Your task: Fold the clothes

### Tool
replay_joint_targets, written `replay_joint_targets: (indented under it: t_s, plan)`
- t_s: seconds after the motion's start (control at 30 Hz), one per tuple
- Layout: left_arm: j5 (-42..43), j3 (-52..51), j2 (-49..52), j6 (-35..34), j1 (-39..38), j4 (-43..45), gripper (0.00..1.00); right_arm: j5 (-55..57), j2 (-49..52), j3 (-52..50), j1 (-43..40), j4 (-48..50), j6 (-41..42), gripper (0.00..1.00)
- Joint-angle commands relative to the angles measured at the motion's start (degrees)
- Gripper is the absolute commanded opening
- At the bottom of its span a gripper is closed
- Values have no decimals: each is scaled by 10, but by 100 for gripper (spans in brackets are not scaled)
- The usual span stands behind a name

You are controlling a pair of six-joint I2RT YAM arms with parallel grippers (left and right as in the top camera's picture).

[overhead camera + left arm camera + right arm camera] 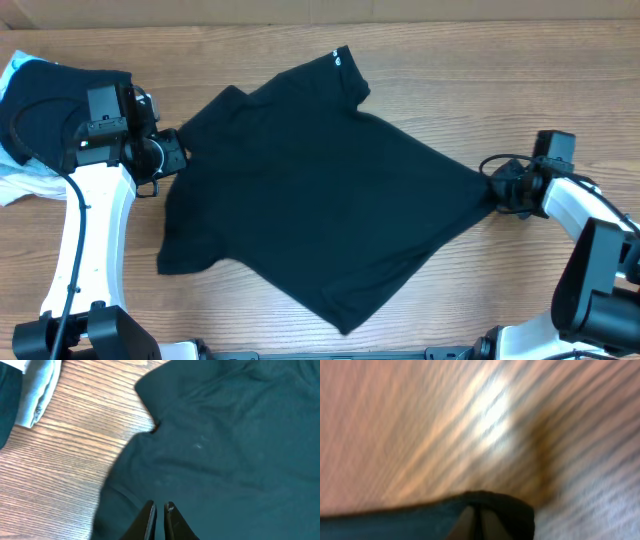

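Note:
A black T-shirt (310, 190) lies spread on the wooden table, with its collar (340, 60) toward the back. My left gripper (176, 152) is at the shirt's left edge. In the left wrist view its fingers (159, 507) are nearly together above the dark fabric (225, 435), and a crease runs toward the tips. My right gripper (492, 186) is shut on the shirt's right corner, which is drawn to a point. In the blurred right wrist view the fabric (420, 515) wraps round the closed fingers (476, 510).
A pile of other clothes sits at the back left: a dark garment (45, 100) on a white and light-blue one (20, 180). A light folded cloth (40, 390) shows in the left wrist view. Bare wood (520, 80) surrounds the shirt.

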Motion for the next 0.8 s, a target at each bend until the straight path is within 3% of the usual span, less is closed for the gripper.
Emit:
replay_joint_targets:
  t_s: [0.0,0.2,0.27,0.33,0.37,0.47,0.5,0.57,0.7,0.77]
  plan:
    - [19,5,-6,30,-2,-3,12,-9,33,-11,-24,9,13,70]
    - [19,5,-6,32,-2,0,15,-42,33,-12,-15,-25,-35,72]
    - [19,5,-6,31,-2,2,15,-40,33,-12,-15,-13,-35,45]
    - [23,5,-6,31,-2,4,16,-24,33,-12,-16,23,-26,7]
    - [28,5,-6,32,-2,4,16,-2,33,-12,-16,45,-15,4]
    - [77,5,-6,34,-2,3,10,80,33,-10,-17,136,-8,4]
    - [111,5,-6,63,-3,3,9,78,33,-2,-21,160,-9,4]
    - [128,4,-6,100,-9,0,9,66,33,16,-24,159,-9,8]
    - [122,3,-5,134,-36,24,19,-53,7,75,-25,109,-57,23]
    - [123,1,-5,137,-52,56,4,-108,-15,96,-25,81,-60,26]
